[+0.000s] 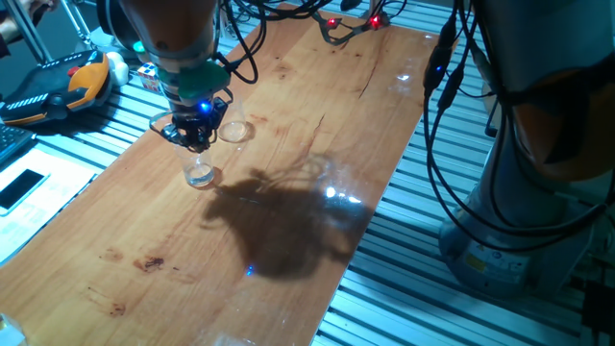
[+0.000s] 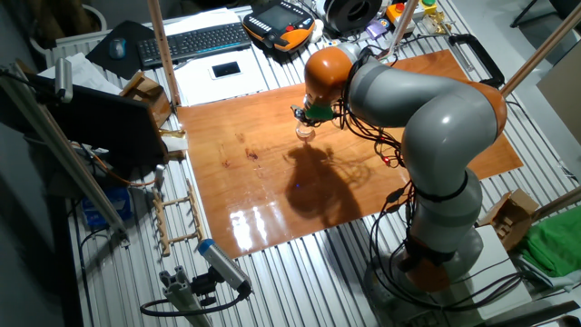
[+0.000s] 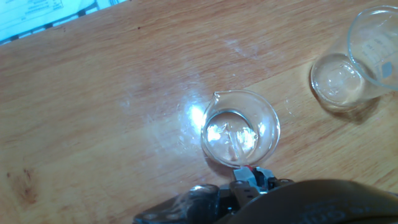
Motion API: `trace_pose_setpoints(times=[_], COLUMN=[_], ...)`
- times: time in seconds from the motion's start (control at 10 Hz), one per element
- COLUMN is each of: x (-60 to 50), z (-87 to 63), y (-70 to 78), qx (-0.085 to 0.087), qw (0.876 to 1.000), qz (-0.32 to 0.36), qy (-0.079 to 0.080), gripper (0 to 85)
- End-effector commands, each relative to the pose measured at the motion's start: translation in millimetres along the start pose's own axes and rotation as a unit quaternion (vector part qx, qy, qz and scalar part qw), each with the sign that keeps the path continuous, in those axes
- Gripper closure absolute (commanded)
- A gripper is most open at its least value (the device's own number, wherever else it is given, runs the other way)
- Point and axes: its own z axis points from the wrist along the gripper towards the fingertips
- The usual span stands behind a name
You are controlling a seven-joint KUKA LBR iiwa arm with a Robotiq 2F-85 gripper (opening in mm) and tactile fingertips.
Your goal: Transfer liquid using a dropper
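A small clear glass cup [image 3: 239, 127] with a spout stands on the wooden table [image 1: 288, 192]; it also shows in both fixed views [image 1: 200, 174]. A pale glint of liquid [image 3: 217, 134] lies in its bottom. My gripper [image 3: 249, 177] hangs right over the cup, seen in both fixed views [image 1: 196, 135] [image 2: 307, 116]. It is shut on the dropper [image 3: 246, 168]: a speck of red bulb shows between the fingers, and the thin clear tube reaches down into the cup.
A second clear glass beaker [image 3: 345, 74] with printed marks sits just beyond the cup, seen in one fixed view [image 1: 233, 132]. An orange and black hand-held pendant [image 1: 58, 86] lies left of the table. Cables [image 1: 336, 29] lie at the far edge. A keyboard [image 2: 195, 38] lies behind.
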Motion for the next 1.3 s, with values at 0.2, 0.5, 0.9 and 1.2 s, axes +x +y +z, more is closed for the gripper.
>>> trace_pose_setpoints(times=[0.2, 0.5, 0.9, 1.2], x=[0.4, 0.5, 1.4, 1.5], z=[-8.9, -9.7, -11.0, -10.8], y=[-1.3, -1.5, -1.7, -1.3], qx=[0.005, 0.006, 0.007, 0.008], qw=[1.0, 1.0, 1.0, 1.0], qz=[0.001, 0.002, 0.0, 0.0], qy=[0.002, 0.001, 0.001, 0.002], gripper=[84.0, 84.0, 84.0, 84.0])
